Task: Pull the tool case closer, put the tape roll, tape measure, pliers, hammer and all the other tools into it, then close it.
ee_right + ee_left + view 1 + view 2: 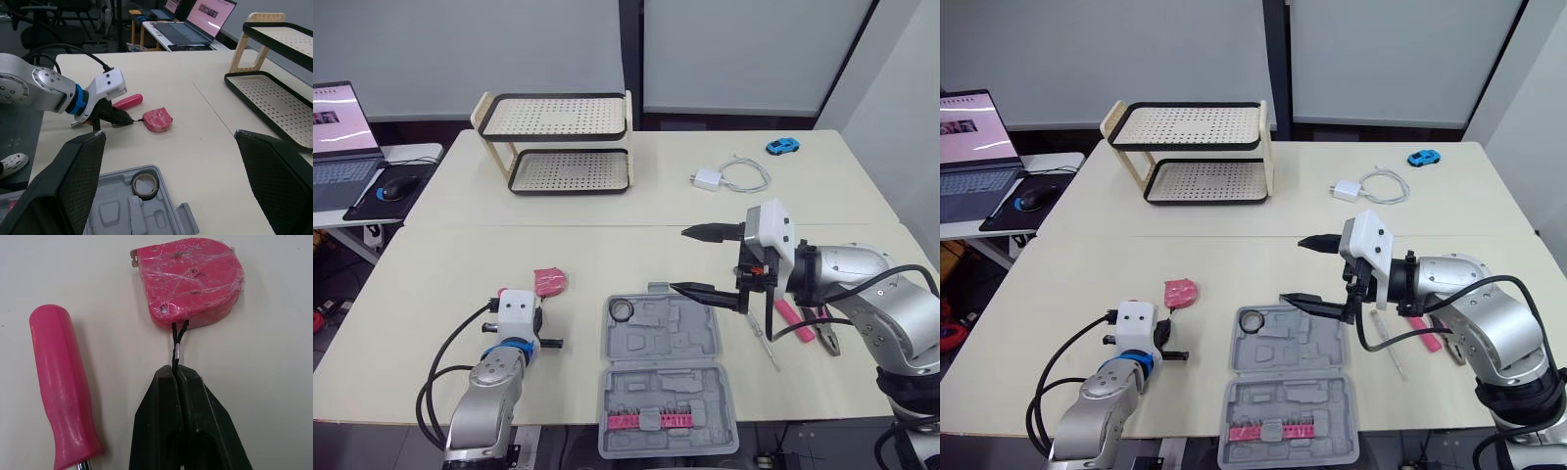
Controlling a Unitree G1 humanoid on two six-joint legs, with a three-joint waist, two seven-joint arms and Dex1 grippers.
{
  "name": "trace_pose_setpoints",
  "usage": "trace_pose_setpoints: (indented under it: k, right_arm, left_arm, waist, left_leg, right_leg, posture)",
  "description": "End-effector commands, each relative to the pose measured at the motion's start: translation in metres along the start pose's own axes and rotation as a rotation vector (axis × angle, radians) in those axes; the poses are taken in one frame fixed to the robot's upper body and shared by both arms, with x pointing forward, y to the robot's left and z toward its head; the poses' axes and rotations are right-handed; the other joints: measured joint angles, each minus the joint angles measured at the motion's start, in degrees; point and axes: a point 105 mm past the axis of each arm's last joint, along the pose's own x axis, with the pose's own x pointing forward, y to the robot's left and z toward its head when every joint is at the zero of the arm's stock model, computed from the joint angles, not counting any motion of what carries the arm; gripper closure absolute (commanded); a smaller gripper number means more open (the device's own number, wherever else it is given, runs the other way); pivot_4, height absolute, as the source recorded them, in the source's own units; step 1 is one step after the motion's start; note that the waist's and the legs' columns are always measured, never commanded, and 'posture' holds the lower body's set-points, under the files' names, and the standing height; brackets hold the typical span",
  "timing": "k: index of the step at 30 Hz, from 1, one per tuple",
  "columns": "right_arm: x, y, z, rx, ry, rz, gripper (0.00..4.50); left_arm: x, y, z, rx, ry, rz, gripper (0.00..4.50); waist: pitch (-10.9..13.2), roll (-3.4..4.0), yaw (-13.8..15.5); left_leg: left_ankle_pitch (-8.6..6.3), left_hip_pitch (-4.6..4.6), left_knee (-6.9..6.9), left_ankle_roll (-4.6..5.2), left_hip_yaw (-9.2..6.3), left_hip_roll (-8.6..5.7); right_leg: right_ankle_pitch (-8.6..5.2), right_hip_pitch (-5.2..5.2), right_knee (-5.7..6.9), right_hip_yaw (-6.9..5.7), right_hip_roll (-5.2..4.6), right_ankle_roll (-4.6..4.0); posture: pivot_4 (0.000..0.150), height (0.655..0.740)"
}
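Head view: tool case (705, 377) lies open at the near edge, tape roll (624, 309) in its far-left pocket. The right gripper (678, 259) hangs wide open and empty over the case's far-right corner.

Left wrist: left gripper (176, 374) is pinched shut on the tape measure (190, 281) cord (177, 340), probably easier than grabbing the fat body.

Right wrist: tape measure's left of the case, not in yet.

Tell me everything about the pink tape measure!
The tape measure is a rounded pink case, plastic by the look of it, wrapped in wrinkled clear sticky tape. A small metal tab sticks out at one corner. It lies flat on the pale table. A thin black cord with a tiny metal clamp hangs off it, and the left gripper is shut on that cord. A pink handle lies beside it, not touching.
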Motion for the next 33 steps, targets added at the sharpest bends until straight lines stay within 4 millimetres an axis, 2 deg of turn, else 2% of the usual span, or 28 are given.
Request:
trace_pose_setpoints:
  k: [1,6,15,23,26,30,31,33]
  right_arm:
    - [0.0,0.0,0.006,-0.036,-0.016,0.008,0.0]
    - [0.001,-0.001,0.007,-0.04,-0.015,0.01,0.0]
    - [0.002,-0.002,0.006,-0.047,-0.015,0.004,0.0]
    - [-0.002,0.0,0.004,-0.046,-0.002,-0.002,0.0]
    - [-0.003,-0.002,0.004,-0.046,-0.004,-0.011,0.0]
    - [-0.007,0.001,-0.001,-0.041,0.016,-0.002,0.0]
    - [-0.008,0.002,-0.001,-0.04,0.018,-0.001,0.0]
    - [-0.009,0.002,-0.001,-0.043,0.021,0.002,0.0]
  left_arm:
    - [-0.002,-0.002,0.0,-0.014,-0.005,-0.011,3.91]
    - [-0.002,-0.001,0.001,-0.011,-0.009,-0.008,2.41]
    - [0.007,-0.004,0.008,-0.007,-0.023,-0.068,2.41]
    - [0.01,0.001,0.006,0.014,-0.004,-0.042,2.41]
    - [0.011,0.001,0.006,0.014,-0.007,-0.042,3.05]
    - [0.012,0.005,0.004,0.012,0.0,-0.032,4.32]
    - [0.012,0.006,0.004,0.011,0.002,-0.026,4.47]
    - [0.013,0.008,0.003,0.008,0.006,-0.018,4.47]
  waist:
    - [0.0,0.0,0.01]
    - [0.0,0.0,0.05]
    - [0.0,0.0,0.05]
    - [0.0,0.0,0.05]
    - [0.0,0.0,0.06]
    - [0.0,0.0,0.08]
    - [0.0,0.0,0.07]
    - [0.0,0.0,0.01]
  left_leg:
    - [0.0,0.0,0.0,0.0,0.0,0.0]
    - [0.0,0.0,0.0,0.0,0.0,0.0]
    - [0.0,-0.01,0.01,0.0,0.01,-0.02]
    - [0.0,0.0,0.01,0.0,-0.01,-0.01]
    - [0.0,0.0,0.01,0.0,-0.02,-0.01]
    - [0.0,-0.01,0.01,0.0,-0.02,-0.01]
    - [0.0,-0.01,0.01,-0.01,-0.01,0.0]
    - [0.0,0.01,0.01,0.0,-0.01,-0.01]
  right_leg:
    - [0.0,0.0,0.0,-0.01,0.0,0.0]
    - [0.0,0.0,0.0,0.0,-0.02,0.0]
    - [0.0,0.0,0.0,-0.03,-0.02,0.0]
    - [0.0,0.0,0.0,-0.02,-0.02,0.0]
    - [0.0,0.0,0.0,-0.01,-0.02,0.0]
    - [0.0,0.0,0.0,-0.03,-0.01,0.0]
    - [0.0,0.0,0.0,-0.03,-0.01,0.0]
    - [0.0,0.0,0.0,-0.01,-0.01,0.0]
  posture:
    - [0.15,0.74]
    - [0.15,0.74]
    - [0.15,0.74]
    - [0.15,0.74]
    - [0.15,0.74]
    - [0.15,0.74]
    - [0.15,0.74]
    - [0.15,0.74]
